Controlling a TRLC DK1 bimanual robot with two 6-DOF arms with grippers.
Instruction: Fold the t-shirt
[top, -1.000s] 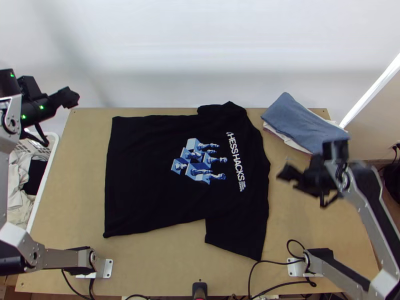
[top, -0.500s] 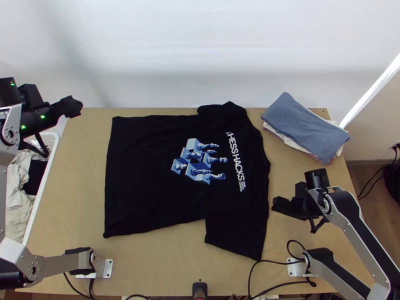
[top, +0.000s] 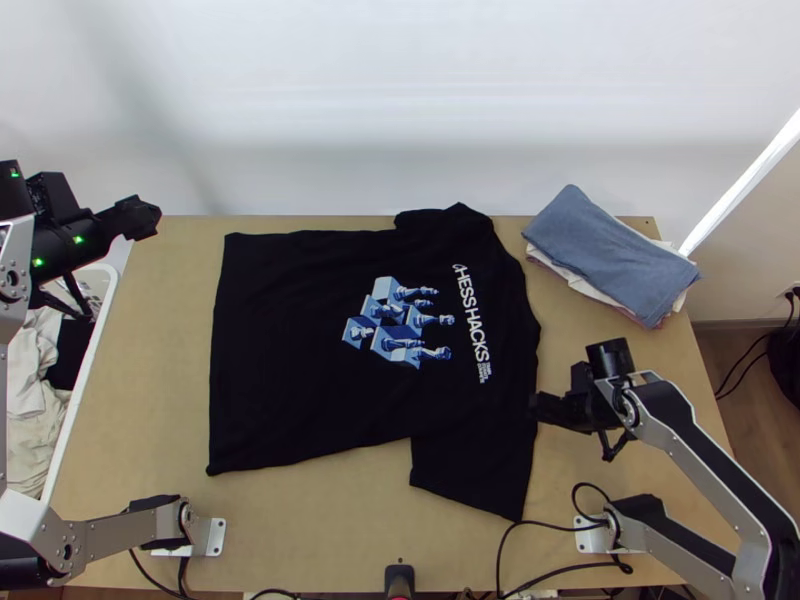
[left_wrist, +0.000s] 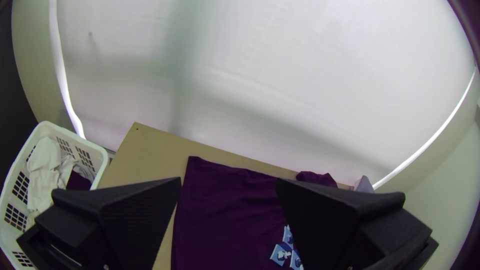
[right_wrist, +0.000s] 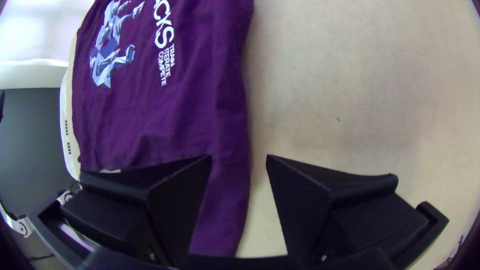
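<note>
T-shirt (top: 300, 350), blk, qty 1: ctr of top view, spread flat on table (top: 600, 500), hem at L, shoulders at R; 1 sleeve at upper edge, 1 sleeve (top: 470, 475) at lower R. Print (top: 405, 325) faces up: blue chess pcs w/ wht lettering (top: 470, 310) alongside.

L gripper (top: 150, 215): upper L of top view, near table's upper L corner, apart from t-shirt; fingers spread.

R gripper (top: 539, 407): R of ctr, tips at t-shirt's R edge; fingers spread, w/ part of that edge showing btwn them in R wrist view; contact can't be told.

Folded cloths, stack: upper R, blue-grey cloth (top: 610, 250) on top, wht below.

Basket (top: 80, 405), wht, qty 1: L edge, w/ wht cloth (top: 35, 420) & dk cloth (top: 65, 355) inside.
</note>
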